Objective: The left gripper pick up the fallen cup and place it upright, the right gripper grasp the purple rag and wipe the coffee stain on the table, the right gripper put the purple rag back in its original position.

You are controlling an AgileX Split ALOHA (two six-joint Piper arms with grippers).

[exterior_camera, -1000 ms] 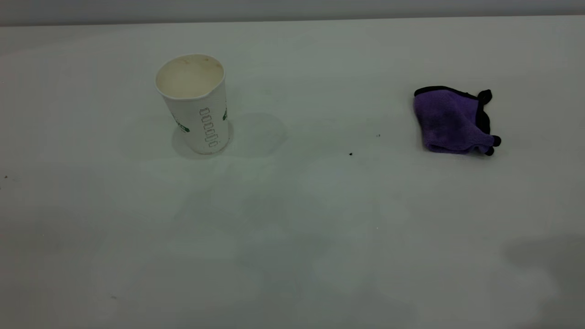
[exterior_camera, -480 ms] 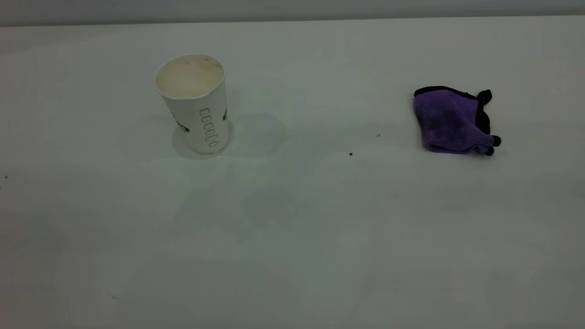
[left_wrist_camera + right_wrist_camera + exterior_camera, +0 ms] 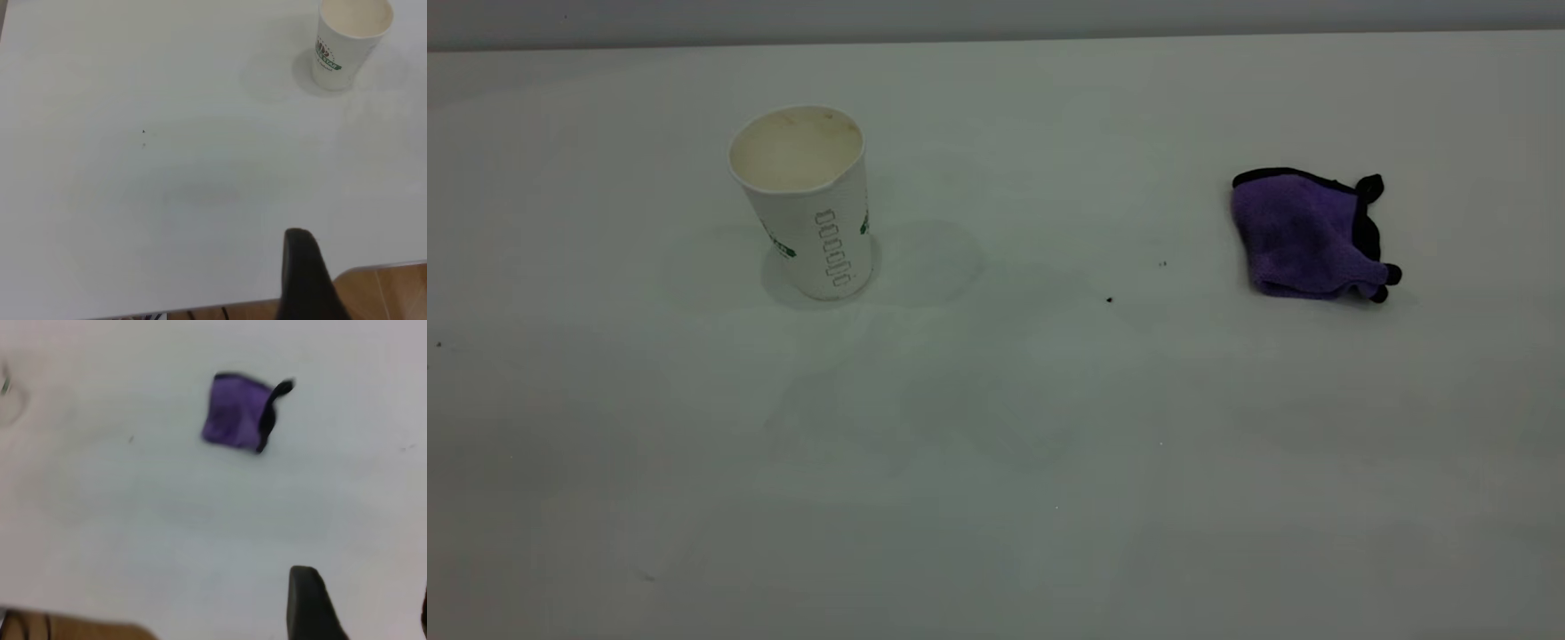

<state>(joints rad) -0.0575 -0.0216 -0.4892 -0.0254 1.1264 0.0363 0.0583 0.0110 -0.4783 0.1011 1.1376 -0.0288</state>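
The cup (image 3: pixel 805 200) stands upright on my worktop (image 3: pixel 996 444), mouth up, well apart from the purple rag (image 3: pixel 1307 236) lying folded on the right side. Two tiny dark specks (image 3: pixel 1109 300) sit between them. Both grippers are spread.

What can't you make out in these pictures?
- Left gripper: one dark finger shows in the left wrist view, rest cut off.
- Right gripper: likewise in the right wrist view.
- Cup: far side and bottom hidden.
- Purple rag: underside hidden.
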